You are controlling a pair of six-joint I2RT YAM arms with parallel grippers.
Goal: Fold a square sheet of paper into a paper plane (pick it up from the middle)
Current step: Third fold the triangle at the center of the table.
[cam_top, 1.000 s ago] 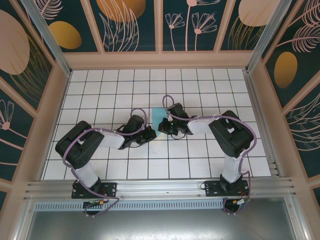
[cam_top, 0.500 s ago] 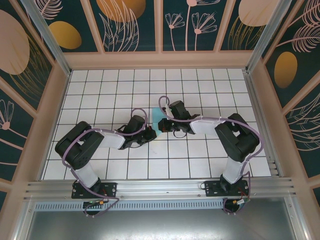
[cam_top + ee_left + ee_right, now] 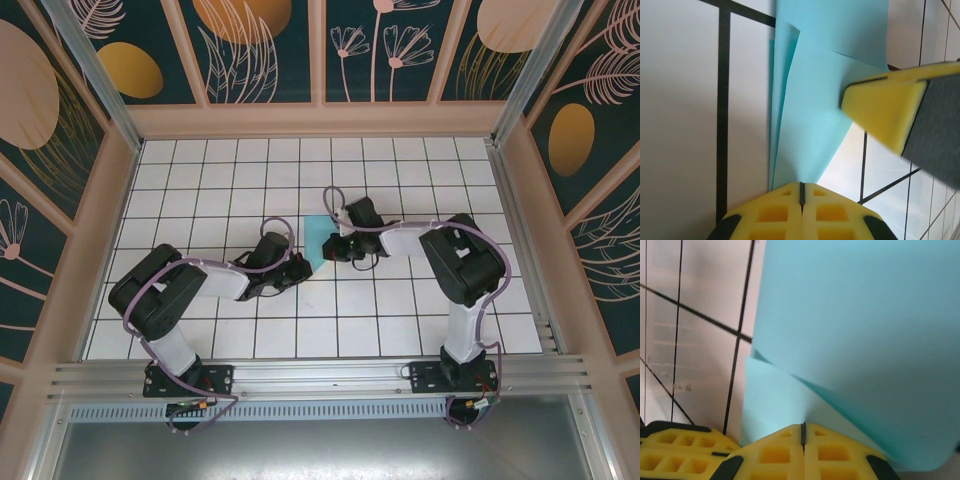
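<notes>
The turquoise paper [image 3: 316,240] lies partly folded on the white tiled table, between my two grippers. My left gripper [image 3: 303,267] is shut on the paper's near end. In the left wrist view the folded layers [image 3: 815,100] narrow down into its shut jaws [image 3: 801,187], and a yellow finger of the right gripper [image 3: 885,110] reaches in from the right. My right gripper [image 3: 331,247] is shut and empty, sliding over the paper's right side. In the right wrist view a lower layer [image 3: 775,400] lies under its jaws [image 3: 802,429], while a large flap [image 3: 860,330] stands raised above.
Black grid lines cross the white table [image 3: 400,180]. Patterned walls with a wooden frame [image 3: 320,120] close in the back and both sides. An aluminium rail [image 3: 320,375] runs along the near edge by the arm bases.
My right gripper has turned, and more of the turquoise paper shows beside it. The left gripper has stayed at the paper's near end.
</notes>
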